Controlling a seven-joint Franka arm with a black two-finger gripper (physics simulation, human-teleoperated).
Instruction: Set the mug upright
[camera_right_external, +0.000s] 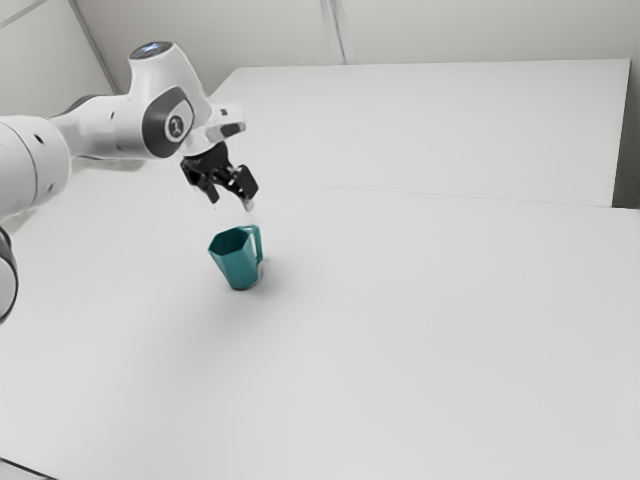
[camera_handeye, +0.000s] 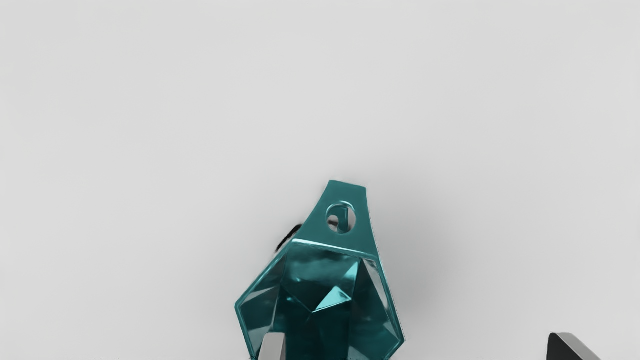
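- Exterior view: a round badge (camera_right_external: 175, 126) on the white arm (camera_right_external: 105, 122) reads like a "1"; a small dark patch (camera_right_external: 152, 49) at its top is too small to read.
- One arm, one gripper (camera_right_external: 231, 202), one teal mug (camera_right_external: 238, 262) with one handle (camera_right_external: 260, 246).
- The mug stands on its base, mouth up — towards the far edge of the white tabletop (camera_right_external: 400, 350).
- The gripper hangs above it, apart; a pale panel (camera_right_external: 430, 130) lies beyond the far edge.
- Wrist view: the mug's plain teal faces carry no writing I can read; its open mouth faces the gripper (camera_handeye: 417, 345).
- Two fingertips, spread wide and gripping nothing — one overlaps the mug's rim in sight.
- One short dark curve (camera_handeye: 288, 237) lies beside the mug, partly hidden.
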